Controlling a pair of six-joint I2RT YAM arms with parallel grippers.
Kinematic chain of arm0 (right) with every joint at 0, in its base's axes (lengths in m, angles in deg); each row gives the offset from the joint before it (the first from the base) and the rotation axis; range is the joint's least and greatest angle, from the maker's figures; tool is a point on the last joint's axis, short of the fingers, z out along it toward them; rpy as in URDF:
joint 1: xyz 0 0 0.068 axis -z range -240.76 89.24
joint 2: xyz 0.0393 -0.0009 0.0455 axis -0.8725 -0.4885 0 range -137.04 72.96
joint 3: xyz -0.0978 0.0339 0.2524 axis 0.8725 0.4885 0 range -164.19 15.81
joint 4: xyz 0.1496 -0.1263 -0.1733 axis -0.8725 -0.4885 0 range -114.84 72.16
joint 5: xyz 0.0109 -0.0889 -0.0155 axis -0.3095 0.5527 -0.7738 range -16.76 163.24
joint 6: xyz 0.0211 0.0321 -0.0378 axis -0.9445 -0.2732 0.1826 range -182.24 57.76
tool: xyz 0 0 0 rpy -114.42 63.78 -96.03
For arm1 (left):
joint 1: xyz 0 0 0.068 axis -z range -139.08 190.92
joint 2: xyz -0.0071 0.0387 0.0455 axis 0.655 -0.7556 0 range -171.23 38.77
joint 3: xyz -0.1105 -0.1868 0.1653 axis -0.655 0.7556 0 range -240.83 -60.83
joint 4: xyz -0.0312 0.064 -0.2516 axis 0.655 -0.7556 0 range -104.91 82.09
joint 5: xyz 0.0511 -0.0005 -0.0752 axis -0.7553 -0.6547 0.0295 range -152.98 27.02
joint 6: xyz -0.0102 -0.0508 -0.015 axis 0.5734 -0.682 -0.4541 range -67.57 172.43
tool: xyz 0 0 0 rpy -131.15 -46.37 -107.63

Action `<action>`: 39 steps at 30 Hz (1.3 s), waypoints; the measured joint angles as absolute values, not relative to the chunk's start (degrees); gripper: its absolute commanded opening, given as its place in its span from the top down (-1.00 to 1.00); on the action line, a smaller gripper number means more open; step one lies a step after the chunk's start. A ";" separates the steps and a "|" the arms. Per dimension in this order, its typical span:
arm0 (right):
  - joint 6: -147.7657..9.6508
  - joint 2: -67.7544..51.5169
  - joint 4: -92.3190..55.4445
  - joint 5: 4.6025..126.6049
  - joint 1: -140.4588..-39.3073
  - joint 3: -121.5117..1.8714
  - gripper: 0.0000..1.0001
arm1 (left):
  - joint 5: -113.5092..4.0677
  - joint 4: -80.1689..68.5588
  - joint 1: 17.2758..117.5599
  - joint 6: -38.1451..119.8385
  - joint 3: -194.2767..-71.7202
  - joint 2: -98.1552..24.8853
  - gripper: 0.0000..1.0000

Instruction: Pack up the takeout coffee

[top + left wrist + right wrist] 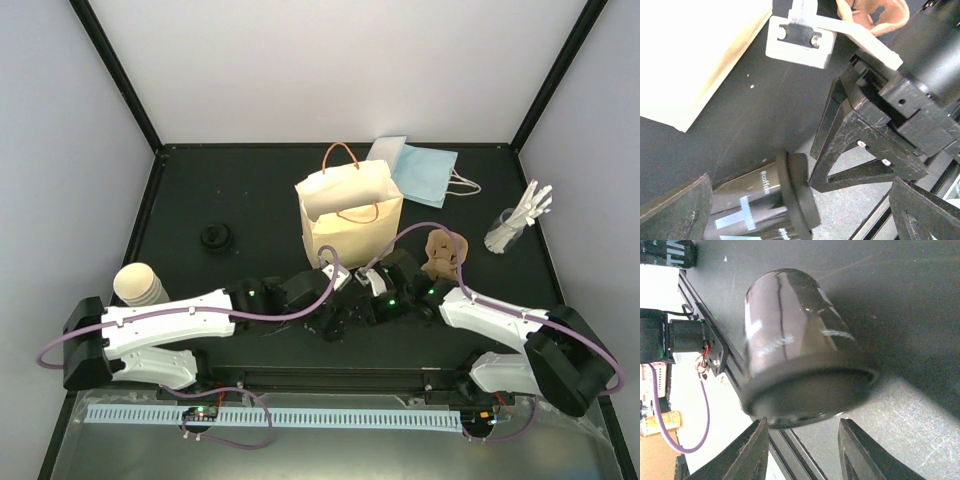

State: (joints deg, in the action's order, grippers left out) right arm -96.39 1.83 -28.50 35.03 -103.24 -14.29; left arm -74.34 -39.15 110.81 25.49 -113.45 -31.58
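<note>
Black-lidded takeout coffee (pixel 757 207) lies on its side on the dark table (pixel 755 115), near the tan bag (pixel 350 215). White "#coffee" and a large "T" on its dark wall. Long axis level; lid (pixel 801 192) faces right gripper (pixel 802 432), fingers spread, tips at the lid. Left gripper (pixel 795 210) is wide, straddling the cup.

Table (pixel 250 200): paper bag (pixel 350 225), lid (pixel 217 238), cup stack (pixel 138 285).

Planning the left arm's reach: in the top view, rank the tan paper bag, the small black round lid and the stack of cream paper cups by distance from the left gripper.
From the left gripper:
1. tan paper bag, just behind it.
2. small black round lid, farther back-left.
3. stack of cream paper cups, at the left edge.
</note>
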 measured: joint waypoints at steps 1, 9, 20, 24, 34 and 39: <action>-96.15 1.83 -29.02 35.27 -103.26 -14.32 0.17 | -74.49 -39.13 110.81 25.38 -113.58 -31.20 -0.97; -95.45 2.68 -31.40 36.34 -103.28 -15.47 0.01 | -75.19 -40.40 109.65 23.04 -113.62 -30.66 -0.97; -94.58 8.49 -29.35 38.48 -104.07 -12.39 -0.66 | -65.00 -41.78 99.59 16.37 -98.72 -21.56 -0.95; -95.80 8.49 -26.51 38.90 -104.46 -9.16 -0.68 | -58.23 -36.90 94.48 15.24 -91.31 -18.18 -0.85; -105.90 8.12 -11.12 39.29 -104.55 -0.33 -0.68 | -45.40 -22.74 84.25 13.82 -86.43 -16.43 -0.66; -110.30 8.08 -5.00 39.36 -105.16 2.69 -0.68 | -41.75 -19.94 82.39 13.31 -85.54 -17.00 -0.62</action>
